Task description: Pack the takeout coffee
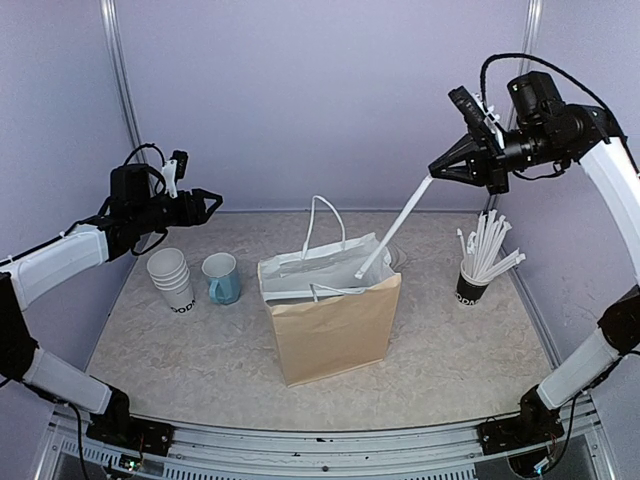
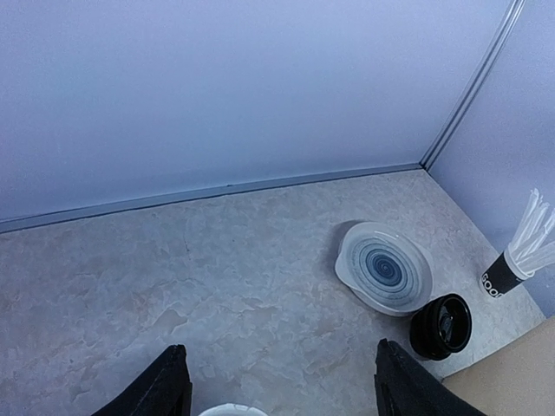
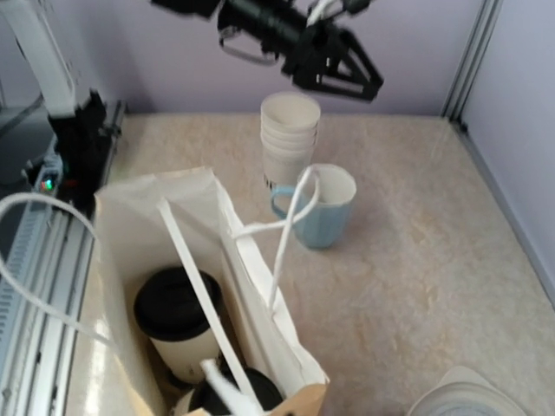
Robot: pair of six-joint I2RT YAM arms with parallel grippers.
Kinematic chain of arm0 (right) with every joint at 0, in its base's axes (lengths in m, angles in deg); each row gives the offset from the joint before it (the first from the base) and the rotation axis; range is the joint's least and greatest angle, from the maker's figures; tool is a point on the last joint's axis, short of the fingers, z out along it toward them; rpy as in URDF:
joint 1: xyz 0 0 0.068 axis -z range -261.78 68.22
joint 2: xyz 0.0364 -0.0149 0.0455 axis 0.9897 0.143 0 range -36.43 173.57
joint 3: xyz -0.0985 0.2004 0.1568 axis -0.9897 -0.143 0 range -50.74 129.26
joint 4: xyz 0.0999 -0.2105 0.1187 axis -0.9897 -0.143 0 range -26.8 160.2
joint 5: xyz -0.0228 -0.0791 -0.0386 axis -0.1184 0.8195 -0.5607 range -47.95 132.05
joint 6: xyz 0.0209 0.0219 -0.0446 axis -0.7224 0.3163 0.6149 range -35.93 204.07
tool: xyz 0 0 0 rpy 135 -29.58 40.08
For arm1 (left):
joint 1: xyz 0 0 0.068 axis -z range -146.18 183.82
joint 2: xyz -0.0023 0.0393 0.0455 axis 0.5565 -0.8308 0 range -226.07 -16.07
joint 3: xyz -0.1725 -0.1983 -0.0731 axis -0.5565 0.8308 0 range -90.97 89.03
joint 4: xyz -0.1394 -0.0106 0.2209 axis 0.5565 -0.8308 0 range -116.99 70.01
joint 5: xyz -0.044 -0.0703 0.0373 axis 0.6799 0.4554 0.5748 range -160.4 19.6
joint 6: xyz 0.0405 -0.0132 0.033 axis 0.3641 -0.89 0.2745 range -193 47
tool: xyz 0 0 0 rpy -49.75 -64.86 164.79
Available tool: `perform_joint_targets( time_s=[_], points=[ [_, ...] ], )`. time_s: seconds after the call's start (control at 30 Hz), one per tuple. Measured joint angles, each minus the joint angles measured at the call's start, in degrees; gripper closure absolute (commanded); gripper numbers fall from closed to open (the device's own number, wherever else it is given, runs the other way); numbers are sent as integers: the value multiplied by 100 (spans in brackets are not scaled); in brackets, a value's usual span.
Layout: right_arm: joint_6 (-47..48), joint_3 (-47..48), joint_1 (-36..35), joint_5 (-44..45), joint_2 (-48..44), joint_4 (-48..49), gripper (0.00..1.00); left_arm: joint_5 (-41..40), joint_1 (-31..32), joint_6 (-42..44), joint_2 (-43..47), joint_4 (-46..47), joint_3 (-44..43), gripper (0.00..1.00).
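Observation:
The takeout coffee (image 3: 169, 303), a white cup with a black lid, stands upright inside the brown paper bag (image 1: 330, 325). A second black-lidded cup (image 3: 238, 397) sits beside it in the bag (image 3: 139, 217). My right gripper (image 1: 437, 170) is high above the bag's right side, shut on a white wrapped straw (image 1: 395, 228) whose lower end reaches into the bag. Another straw (image 3: 186, 269) leans inside the bag. My right fingers do not show in the right wrist view. My left gripper (image 1: 210, 200) is open and empty above the left of the table; its fingertips (image 2: 172, 381) stand wide apart.
A nested stack of white cups (image 1: 171, 278) and a light-blue mug (image 1: 221, 277) stand left of the bag. A black cup of wrapped straws (image 1: 480, 265) stands at the right. A blue-swirl plate (image 2: 384, 267) and a black lid (image 2: 440, 326) lie behind the bag.

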Motion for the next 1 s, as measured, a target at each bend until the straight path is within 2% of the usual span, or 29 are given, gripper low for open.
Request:
perform_joint_targets(
  time_s=[0.37,0.6,0.8,0.83,0.97,1.0],
  points=[
    [151,127,-1572,2114,608,251,100,234,-142,-107,-133,11,0,29],
    [352,210,-1698,3049,588,356,100,286,-146,-129,-208,24,0,29],
    [376,-260,-2498,4105,693,566,100,343,-168,-151,-210,33,0,29],
    [380,-334,-2660,4269,765,588,99,354,-179,-155,-210,33,0,29],
    [398,-396,-3193,4658,1128,623,80,363,-205,-175,-210,35,0,29],
    [396,-376,-3307,4658,1200,621,72,363,-205,-177,-210,35,0,29]
  ],
)
